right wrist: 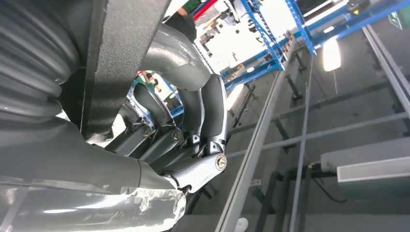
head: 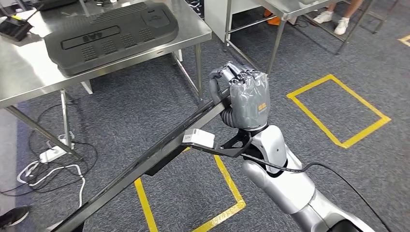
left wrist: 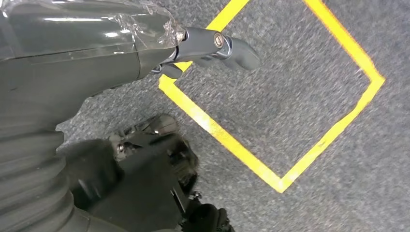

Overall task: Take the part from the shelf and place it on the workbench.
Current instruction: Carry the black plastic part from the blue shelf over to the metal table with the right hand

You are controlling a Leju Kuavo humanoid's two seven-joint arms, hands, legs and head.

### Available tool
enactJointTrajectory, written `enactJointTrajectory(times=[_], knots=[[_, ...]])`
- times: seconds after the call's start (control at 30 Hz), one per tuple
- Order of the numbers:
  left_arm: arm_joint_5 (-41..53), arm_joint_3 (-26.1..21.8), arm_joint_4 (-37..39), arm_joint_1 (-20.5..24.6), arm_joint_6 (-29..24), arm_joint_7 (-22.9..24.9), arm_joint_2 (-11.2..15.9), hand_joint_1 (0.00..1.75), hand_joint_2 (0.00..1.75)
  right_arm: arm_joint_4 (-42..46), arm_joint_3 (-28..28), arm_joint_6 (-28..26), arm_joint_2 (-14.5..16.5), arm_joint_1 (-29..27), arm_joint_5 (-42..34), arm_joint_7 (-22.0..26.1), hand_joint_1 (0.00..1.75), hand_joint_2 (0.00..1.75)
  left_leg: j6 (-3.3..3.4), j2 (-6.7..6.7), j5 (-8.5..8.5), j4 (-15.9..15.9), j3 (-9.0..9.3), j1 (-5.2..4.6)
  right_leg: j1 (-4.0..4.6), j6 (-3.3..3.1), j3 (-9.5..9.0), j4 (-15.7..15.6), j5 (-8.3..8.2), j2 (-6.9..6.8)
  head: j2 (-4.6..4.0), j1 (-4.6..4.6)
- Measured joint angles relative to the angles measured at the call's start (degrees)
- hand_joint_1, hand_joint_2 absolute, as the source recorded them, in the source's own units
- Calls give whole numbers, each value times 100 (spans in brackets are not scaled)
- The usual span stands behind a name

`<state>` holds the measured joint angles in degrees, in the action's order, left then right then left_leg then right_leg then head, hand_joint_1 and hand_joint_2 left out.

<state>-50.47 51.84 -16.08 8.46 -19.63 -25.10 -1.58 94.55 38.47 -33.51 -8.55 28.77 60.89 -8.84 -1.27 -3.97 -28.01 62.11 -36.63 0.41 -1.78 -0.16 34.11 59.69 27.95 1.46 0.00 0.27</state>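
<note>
The part is a long, flat dark metal bar [head: 145, 162] that slants from the lower left of the head view up to my right hand [head: 244, 94]. That hand grips its upper end, fingers curled around it, raised above the carpet in front of me. In the right wrist view the dark textured bar [right wrist: 121, 58] passes between the thumb and the curled fingers [right wrist: 203, 111]. The steel workbench [head: 29, 72] stands ahead to the left of the bar's tip. My left hand [left wrist: 96, 63] hangs over the floor with its thumb [left wrist: 212, 46] stretched out and nothing in it.
A large black moulded cover [head: 111, 31] lies on the workbench. Cables and a power strip [head: 51, 154] lie under its near legs. Yellow tape squares [head: 338, 111] mark the carpet. Another steel table [head: 285, 9] and a person's feet [head: 333, 19] are behind; a shoe [head: 12, 217] is at lower left.
</note>
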Motion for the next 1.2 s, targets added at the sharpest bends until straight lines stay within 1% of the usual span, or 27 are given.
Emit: enactJointTrajectory(times=[0.07,0.1,0.13,0.17,0.2,0.23,0.3,0.37,0.43,0.47,0.5,0.53,0.6,0.63,0.67,0.7,0.73,0.77,0.8,0.83,0.87,0.93,1.0,1.07,1.13,1.17,1.2], knots=[[-5,0,-1,4,16,-14,1,0,175,35,-1,-58,-7,-67,53,-7,175,175,-67,250,-309,641,-296,11,-1,-42,-46,-16,20,-136,0,-71],[-7,0,-1,-2,23,-15,1,0,175,57,-1,-75,-11,-114,77,-11,175,175,-91,302,-436,984,-466,29,1,-58,-62,-17,37,-205,0,-85],[-9,0,-1,-14,32,-15,1,0,175,77,-1,-85,-15,-163,102,-13,175,175,-105,325,-480,1199,-576,44,0,-62,-78,-16,54,-267,0,-88],[-9,0,-1,-30,44,-15,1,0,175,97,-1,-88,-20,-209,122,-15,175,175,-112,342,-418,1207,-584,57,-2,-58,-98,-15,72,-327,0,-92],[-9,0,-1,-44,63,-16,2,0,175,117,-1,-88,-25,-245,136,-17,175,175,-110,366,-268,1009,-488,66,-6,-49,-122,-15,92,-381,0,-94],[-9,0,-1,-52,83,-20,2,0,175,141,-1,-88,-30,-270,147,-18,175,175,-98,418,-65,650,-308,70,-9,-33,-152,-15,114,-432,0,-97],[-8,0,-1,-49,126,-38,3,0,175,196,-1,-86,-37,-289,161,-21,175,175,-43,602,186,-35,23,35,8,17,-202,-15,160,-519,0,-104],[0,0,-2,-48,169,-65,3,0,175,244,-1,-86,-42,-304,179,-25,175,175,28,675,196,-266,112,-14,32,80,-241,-37,189,-589,0,-99],[17,0,-3,-59,218,-81,4,0,175,293,-9,-89,-55,-332,198,-30,175,175,101,574,202,-311,123,-13,29,148,-298,-70,219,-638,0,-85],[28,0,-4,-62,245,-84,7,0,175,319,-19,-96,-67,-347,208,-33,175,175,137,528,212,-349,148,-1,24,176,-308,-35,267,-587,0,-73],[38,0,-4,-58,267,-86,10,0,175,342,-31,-104,-82,-363,215,-39,175,175,175,488,224,-386,175,12,17,193,-266,97,363,-492,0,-55],[45,0,-5,-53,290,-87,13,0,175,359,-42,-113,-99,-384,225,-47,175,175,210,449,232,-411,198,24,13,195,-151,354,511,-372,0,-28],[49,0,-5,-47,325,-88,16,0,175,379,-55,-126,-134,-449,250,-66,175,175,257,355,224,-416,210,4,30,184,241,1091,819,-210,0,29],[50,0,-5,-50,341,-84,16,0,175,383,-60,-128,-152,-486,266,-73,175,175,269,295,218,-413,216,-4,37,182,411,1369,877,-185,0,55],[50,0,-5,-54,355,-80,16,0,175,386,-68,-130,-170,-520,280,-77,175,175,274,229,210,-406,223,-9,41,179,499,1460,822,-173,0,76],[49,0,-5,-57,369,-75,17,0,175,392,-81,-131,-186,-541,292,-81,175,175,272,162,199,-394,230,-11,40,173,479,1322,657,-161,0,96],[48,0,-6,-56,386,-72,18,0,175,405,-97,-131,-201,-552,299,-87,175,175,262,92,182,-373,236,-7,35,166,370,1003,421,-128,0,121],[45,0,-7,-54,401,-70,18,0,175,418,-115,-129,-213,-557,304,-95,175,175,241,29,161,-344,232,-5,25,158,235,644,231,-33,0,146],[41,0,-8,-50,413,-66,18,0,175,433,-129,-126,-221,-560,306,-106,175,175,212,-34,137,-300,213,-8,13,151,119,334,97,61,0,167],[35,0,-9,-48,424,-62,18,0,175,446,-138,-121,-227,-567,305,-118,175,175,179,-86,123,-270,192,-5,11,145,49,142,40,138,0,173],[28,0,-9,-50,431,-58,18,0,175,454,-145,-114,-231,-574,305,-132,175,175,146,-130,117,-256,171,-1,17,130,26,76,53,181,0,168],[15,0,-10,-63,442,-48,21,0,175,467,-156,-96,-238,-581,304,-159,175,175,79,-203,122,-267,159,24,29,74,10,44,44,107,-1,161],[9,0,-12,-65,451,-42,28,0,175,479,-171,-67,-243,-579,299,-189,175,175,9,-78,17,-122,113,17,8,8,-31,-2,28,17,-1,136],[8,0,-16,-48,460,-38,32,0,175,491,-189,-36,-245,-582,291,-227,175,175,-55,176,-268,421,-121,13,-1,-34,-66,-28,30,-71,0,56],[8,0,-20,-42,472,-33,33,0,175,495,-201,-8,-249,-591,290,-270,175,175,-95,300,-512,1067,-441,37,4,-55,-79,-27,45,-143,0,-6],[12,0,-21,-46,483,-31,33,0,175,495,-203,6,-251,-599,294,-288,175,175,-100,323,-516,1209,-516,46,5,-57,-86,-26,54,-169,0,-20],[19,0,-22,-49,496,-28,33,0,175,495,-205,20,-252,-606,301,-304,175,175,-96,334,-424,1156,-495,53,4,-54,-97,-26,63,-189,0,-35]])
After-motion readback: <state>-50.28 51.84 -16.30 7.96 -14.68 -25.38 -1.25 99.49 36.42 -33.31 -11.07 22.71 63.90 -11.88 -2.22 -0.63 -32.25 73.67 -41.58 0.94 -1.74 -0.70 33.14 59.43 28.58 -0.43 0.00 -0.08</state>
